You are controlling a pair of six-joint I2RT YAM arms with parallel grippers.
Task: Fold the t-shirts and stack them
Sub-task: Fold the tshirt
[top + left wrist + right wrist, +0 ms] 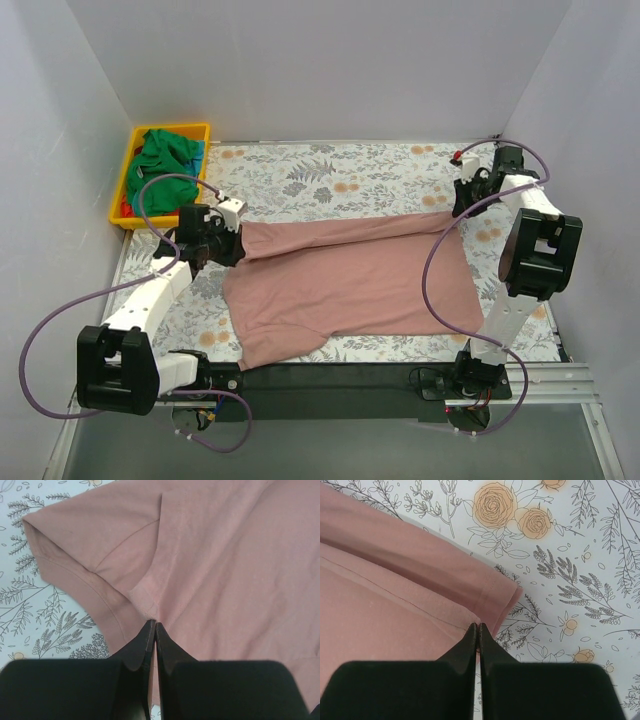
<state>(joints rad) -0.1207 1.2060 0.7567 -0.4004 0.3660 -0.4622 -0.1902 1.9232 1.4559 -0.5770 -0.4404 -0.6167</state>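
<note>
Left gripper [154, 626] has its two dark fingers pressed together, with a raised pinch of the pink shirt [225, 565] caught between the tips, at the seam where the sleeve [60, 550] joins the body. That sleeve spreads flat to the upper left of the wrist view, over the floral cover [30, 625].

In the top view the left gripper [232, 247] sits at the shirt's left corner, left of centre. The right gripper [462, 207] is at the far right corner, in the upper right of the frame. Its fingers [470, 640] are likewise closed with no gap, nipping the shirt's folded edge [395, 605] just beside a stitched hem, near the bottom centre of its wrist view.

Between the two grippers the far edge of the pink shirt [350, 280] runs as a drawn line across the middle of the cover [320, 170], and the rest lies spread toward the bottom of the frame, one flap reaching lower left.

A yellow bin [136, 140] stands in the upper left corner, well apart from the pink shirt. It holds a crumpled green shirt [165, 155] and a bit of red fabric [125, 208].
</note>
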